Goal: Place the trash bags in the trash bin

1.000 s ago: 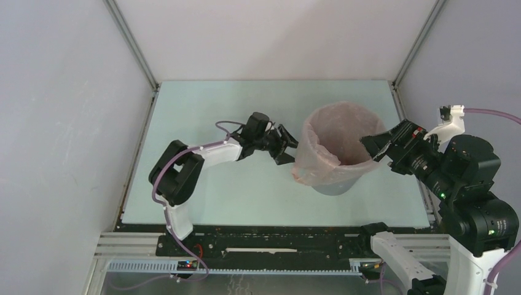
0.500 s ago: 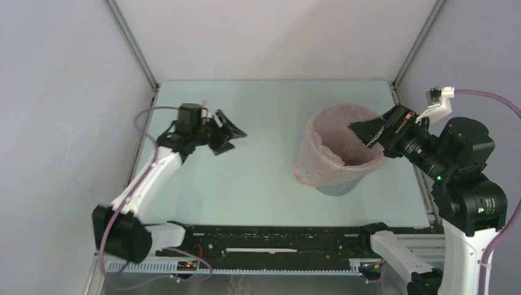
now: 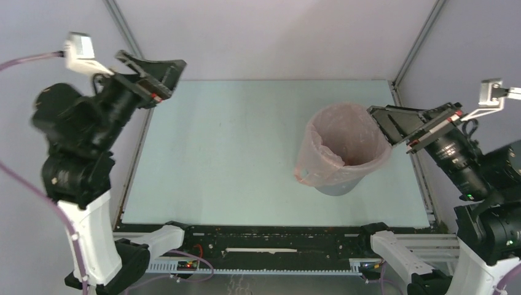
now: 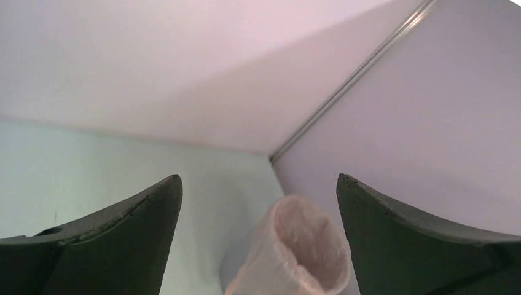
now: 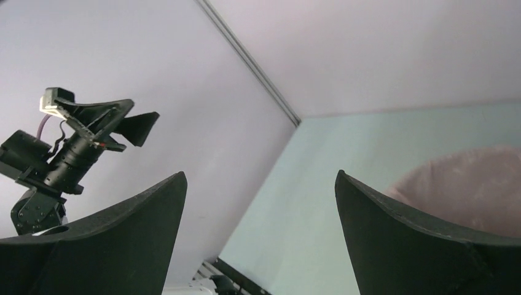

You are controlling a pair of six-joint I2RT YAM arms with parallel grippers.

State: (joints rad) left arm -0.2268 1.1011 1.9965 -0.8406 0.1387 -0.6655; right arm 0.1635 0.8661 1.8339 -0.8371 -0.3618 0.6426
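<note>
Seen from above, the pink trash bag [image 3: 329, 161] lines the grey trash bin [image 3: 335, 187] on the right of the desk [image 3: 233, 153], with its rim folded down outside. The right wrist view catches the left arm and some pink film. The left tool [image 3: 175, 78] and the right tool [image 3: 379, 126] are both raised, spread wide and empty, the right one near the bin's right edge.

The pale-green table [image 3: 246, 141] is viewed from above and behind, while the pink-lined grey round plastic bin [image 3: 336, 187] is shared distantly by both raised wrist views.
</note>
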